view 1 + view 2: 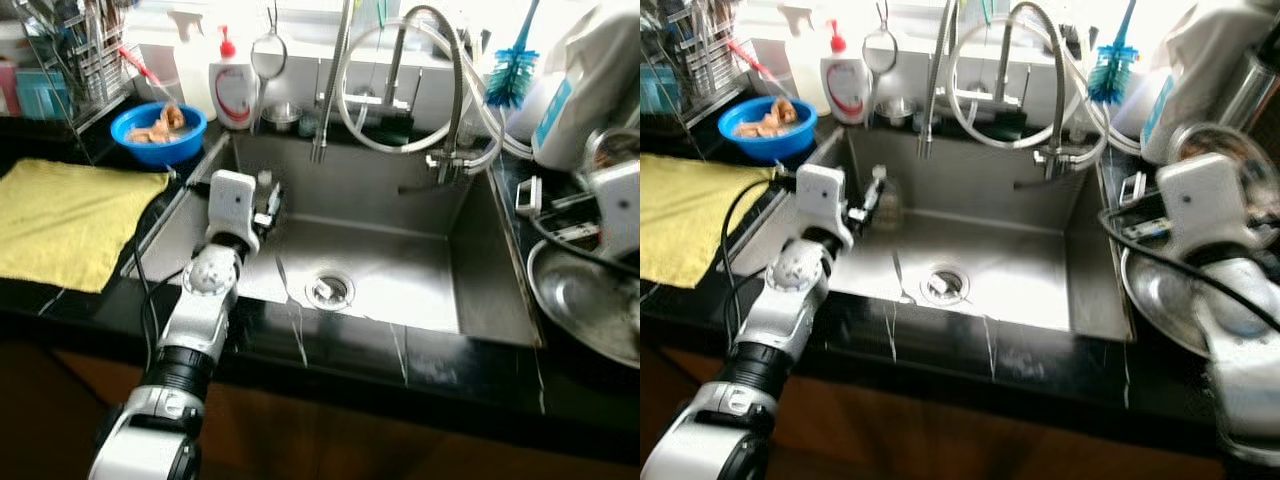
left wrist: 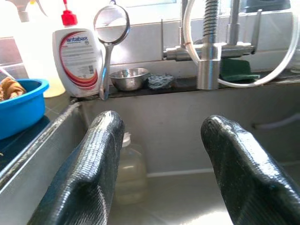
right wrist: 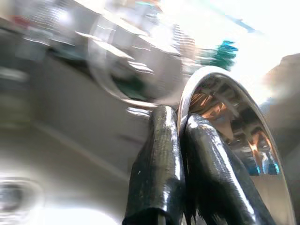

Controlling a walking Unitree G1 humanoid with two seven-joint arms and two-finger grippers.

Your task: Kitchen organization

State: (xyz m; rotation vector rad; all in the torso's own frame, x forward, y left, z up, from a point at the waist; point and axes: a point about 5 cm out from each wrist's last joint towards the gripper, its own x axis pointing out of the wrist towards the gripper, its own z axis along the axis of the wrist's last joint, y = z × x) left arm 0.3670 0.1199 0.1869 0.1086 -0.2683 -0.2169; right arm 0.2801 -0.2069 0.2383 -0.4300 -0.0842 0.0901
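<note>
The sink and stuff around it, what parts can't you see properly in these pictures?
- Small bottle in the sink: partly hidden behind a left gripper finger in the left wrist view.
- Steel bowl: cut off by the edge and motion-blurred in the right wrist view; right gripper fingers cover its rim.
- Blue bowl: contents too small to identify in the eye views.
- Dish rack: cut off by the top edge, washed out.

Counted: one blue bowl [image 1: 158, 133], one soap bottle [image 1: 233, 88], one yellow cloth [image 1: 70, 220], one strainer [image 2: 110, 28], one bottle brush [image 1: 513, 70], two steel bowls [image 2: 128, 78] [image 1: 585, 300].
</note>
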